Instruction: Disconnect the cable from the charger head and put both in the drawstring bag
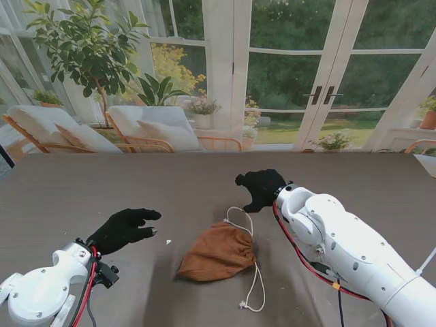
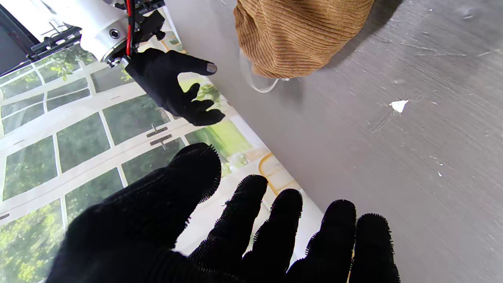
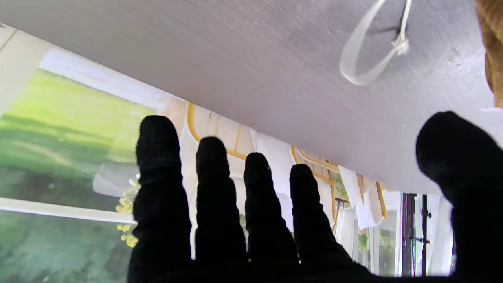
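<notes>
Stand view, with the bag [image 1: 219,253] as landmark: a brown corduroy pouch lying on its side on the grey table [image 1: 82,187], bulging, its mouth gathered on the side farther from me. The white cord [image 1: 257,283] leaves that mouth in two runs — a small loop on the far side of the bag and a long strand trailing along its right side toward me, ending in a knot. Neither charger head nor cable shows anywhere on the table; judged from the bag's fullness and cinched mouth, both are probably inside, though the contents are hidden.

The left hand [image 1: 125,229] hovers to the left of the bag, apart from it, fingers spread and grasping nothing; the left wrist view confirms splayed fingers over bare table. The right hand [image 1: 261,188] hangs beyond the bag's far right corner, just past the cord loop, likewise released with fingers extended and thumb wide — the right wrist view shows nothing between them. Both hands stand clear of the bag, a posture that suggests storage is done. A white scrap [image 1: 169,242] lies between left hand and bag.
</notes>
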`<state>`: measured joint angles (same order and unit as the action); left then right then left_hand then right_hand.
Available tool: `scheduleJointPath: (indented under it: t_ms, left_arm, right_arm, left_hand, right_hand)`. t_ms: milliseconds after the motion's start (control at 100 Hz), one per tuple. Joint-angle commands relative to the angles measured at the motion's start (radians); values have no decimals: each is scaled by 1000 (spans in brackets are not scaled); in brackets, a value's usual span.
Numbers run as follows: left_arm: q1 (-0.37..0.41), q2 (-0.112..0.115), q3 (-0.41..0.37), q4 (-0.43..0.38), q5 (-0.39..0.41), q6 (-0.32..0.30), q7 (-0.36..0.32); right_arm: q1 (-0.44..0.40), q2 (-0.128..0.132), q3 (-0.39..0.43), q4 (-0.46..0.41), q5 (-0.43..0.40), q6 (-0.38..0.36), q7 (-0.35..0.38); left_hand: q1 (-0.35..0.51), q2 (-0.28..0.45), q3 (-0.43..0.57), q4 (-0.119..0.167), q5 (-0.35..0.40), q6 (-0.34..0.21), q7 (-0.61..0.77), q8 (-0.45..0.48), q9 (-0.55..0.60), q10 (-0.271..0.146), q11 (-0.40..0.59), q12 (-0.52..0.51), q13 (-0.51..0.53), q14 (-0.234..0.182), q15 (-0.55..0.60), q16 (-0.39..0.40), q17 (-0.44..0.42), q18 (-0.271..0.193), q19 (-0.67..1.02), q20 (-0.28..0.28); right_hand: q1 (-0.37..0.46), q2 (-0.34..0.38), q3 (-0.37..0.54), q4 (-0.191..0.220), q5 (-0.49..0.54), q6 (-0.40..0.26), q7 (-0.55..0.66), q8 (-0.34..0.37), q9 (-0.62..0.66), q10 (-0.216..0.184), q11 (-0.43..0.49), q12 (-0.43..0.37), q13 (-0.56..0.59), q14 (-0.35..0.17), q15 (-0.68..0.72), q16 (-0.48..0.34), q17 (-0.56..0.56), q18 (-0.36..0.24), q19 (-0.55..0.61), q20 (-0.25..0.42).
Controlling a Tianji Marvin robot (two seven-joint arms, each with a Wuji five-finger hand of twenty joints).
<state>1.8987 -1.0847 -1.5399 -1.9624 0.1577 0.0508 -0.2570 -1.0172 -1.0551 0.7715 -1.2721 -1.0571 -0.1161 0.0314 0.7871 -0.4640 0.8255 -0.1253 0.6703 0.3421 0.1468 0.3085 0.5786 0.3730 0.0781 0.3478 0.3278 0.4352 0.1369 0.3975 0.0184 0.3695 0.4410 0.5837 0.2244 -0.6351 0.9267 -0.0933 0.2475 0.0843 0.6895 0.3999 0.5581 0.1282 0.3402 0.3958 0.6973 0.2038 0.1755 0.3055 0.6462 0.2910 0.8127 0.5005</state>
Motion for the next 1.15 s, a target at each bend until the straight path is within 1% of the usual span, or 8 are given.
scheduleJointPath:
  t_ms: [0,70,130,330,520,840,990,1140]
  left_arm:
    - [-2,-3,3,12,0,-15,-9]
    - [-6,-6,8,24,2,-39,8]
    - [-8,-10,15,31,7,-57,31]
    - [-19,-27,53,66,44,-157,141]
    - [-28,-42,100,97,95,-260,245]
    - [-34,-63,167,134,152,-393,386]
    - [-30,-70,183,137,166,-414,421]
    - [-22,-72,191,138,171,-413,434]
  right_arm:
    - [1,12,17,-39,-20,-2,46]
    - [-4,21,41,-73,-48,-7,103]
    - [-20,23,70,-93,-60,-4,112]
    - [-160,1,206,-174,2,84,23]
    - [-321,-17,338,-259,45,109,-95]
    - [-491,-46,502,-295,264,-20,-164]
    - [-544,-55,552,-284,363,-89,-161]
    - [-571,-56,579,-264,383,-119,-162]
  left_hand:
    - [-35,-1,-36,24,-30,-45,-17,-11,-35,-33,-5,-24,-37,-21,-31,-18,7,-42,-101,-9]
    - [-44,-9,-49,22,-33,-95,-16,-14,-49,-55,-11,-34,-51,-36,-43,-25,21,-47,-180,9]
    - [-55,-15,-60,19,-45,-110,-21,-17,-62,-70,-16,-39,-64,-45,-52,-29,6,-59,-194,16]
    - [-73,-35,-72,16,-88,-142,-37,-28,-108,-107,-31,-58,-99,-85,-77,-47,-26,-90,-236,20]
    - [-76,-48,-76,15,-120,-145,-47,-38,-134,-124,-30,-67,-115,-100,-80,-54,-43,-112,-260,18]
    - [-78,-82,-60,13,-144,-118,-54,-48,-146,-130,-25,-71,-115,-114,-74,-57,-40,-119,-274,16]
    - [-81,-79,-63,11,-144,-124,-53,-49,-147,-131,-24,-72,-117,-114,-74,-59,-42,-116,-277,15]
    - [-79,-75,-67,11,-141,-124,-52,-50,-147,-131,-24,-73,-121,-113,-76,-61,-47,-117,-281,15]
  right_hand:
    - [8,-97,18,-25,-65,44,-27,-34,-71,51,-6,-31,-77,45,-32,-44,-332,59,-64,-52]
    - [-5,-153,83,-43,-87,58,-43,-56,-118,66,3,-40,-125,55,-46,-74,-350,53,-96,-80]
    - [-26,-109,71,-45,-86,25,-50,-63,-128,64,10,-42,-130,51,-43,-81,-355,53,-103,-88]
    - [-37,102,-80,23,40,-103,-76,-51,-22,10,-4,-48,-49,21,3,-57,-335,43,-86,-70]
    - [-33,106,-59,31,168,-178,-84,-25,101,-43,-16,-38,17,0,19,-35,-296,38,-54,-48]
    - [3,67,3,23,243,-207,-96,0,199,-79,-39,-11,55,-12,24,-11,-284,36,-52,-31]
    - [16,57,14,20,244,-205,-102,3,190,-81,-52,-8,42,-11,16,-10,-297,37,-65,-29]
    - [15,47,17,16,251,-215,-107,5,194,-84,-56,-3,41,-12,13,-7,-299,37,-77,-25]
